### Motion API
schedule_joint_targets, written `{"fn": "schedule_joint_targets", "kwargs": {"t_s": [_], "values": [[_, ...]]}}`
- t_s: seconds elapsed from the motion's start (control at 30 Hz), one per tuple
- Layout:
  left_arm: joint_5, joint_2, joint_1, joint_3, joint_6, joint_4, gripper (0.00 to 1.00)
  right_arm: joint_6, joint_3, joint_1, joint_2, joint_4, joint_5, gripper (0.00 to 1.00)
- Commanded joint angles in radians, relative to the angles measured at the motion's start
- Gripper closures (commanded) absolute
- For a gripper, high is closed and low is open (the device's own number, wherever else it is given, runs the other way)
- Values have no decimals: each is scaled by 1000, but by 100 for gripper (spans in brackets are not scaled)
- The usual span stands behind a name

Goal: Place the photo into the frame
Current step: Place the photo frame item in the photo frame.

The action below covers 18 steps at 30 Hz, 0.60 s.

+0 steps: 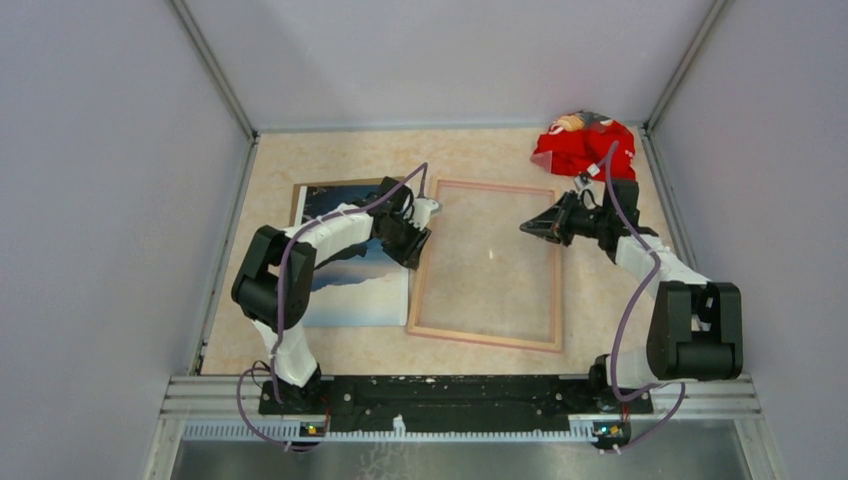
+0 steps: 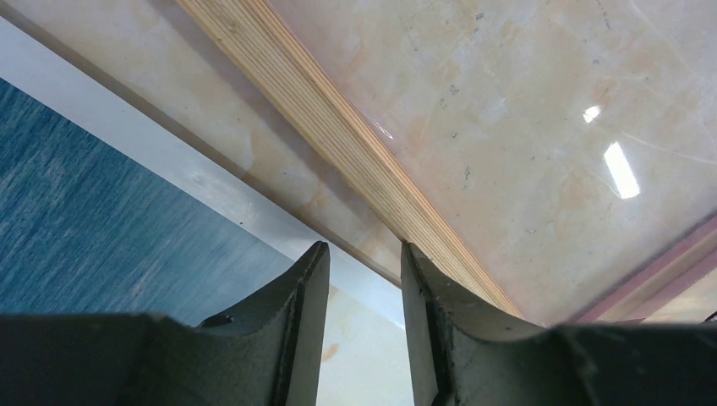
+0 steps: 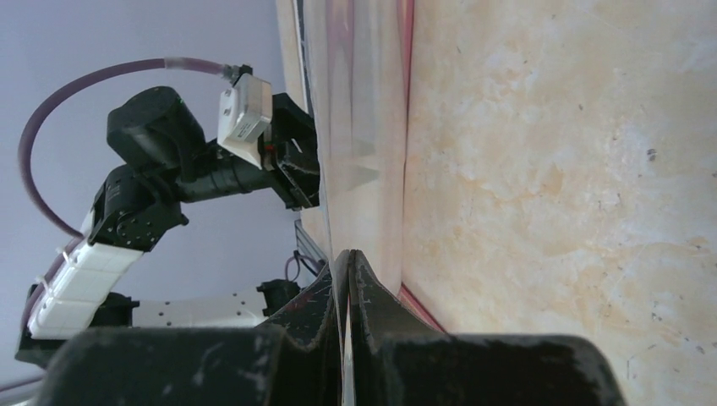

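Currently the frame (image 1: 485, 338) lies flat at the middle of the table (image 1: 480, 155), pale wooden side up. The photo (image 1: 355, 285) lies picture side up just beside the frame's left rail and outside it. The left gripper (image 2: 363, 249) hangs low over the narrow strip between them. Its jaws are partly apart and have hold of nothing, with the photo's white margin and bare table showing in the gap. The right gripper (image 3: 348, 254) sits over the frame's right side with its jaws pressed together; I cannot tell whether they pinch anything. A crumpled red bag (image 1: 585, 148) lies at the far right corner.
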Motion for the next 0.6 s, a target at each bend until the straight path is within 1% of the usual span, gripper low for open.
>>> {"fn": "schedule_joint_targets", "kwargs": {"t_s": [0.0,0.13,0.43,0.53,0.57], "values": [[41,22,0,-4,6,31,59,80,17,29,-65,95,-9,100],[44,29,0,-5,9,34,66,120,34,77,-82,104,19,100],[60,26,0,-29,10,49,76,244,28,136,-119,165,98,100],[67,23,0,-35,8,53,85,298,27,138,-125,203,102,100],[70,24,0,-36,6,55,86,306,30,138,-126,208,104,100]]}}
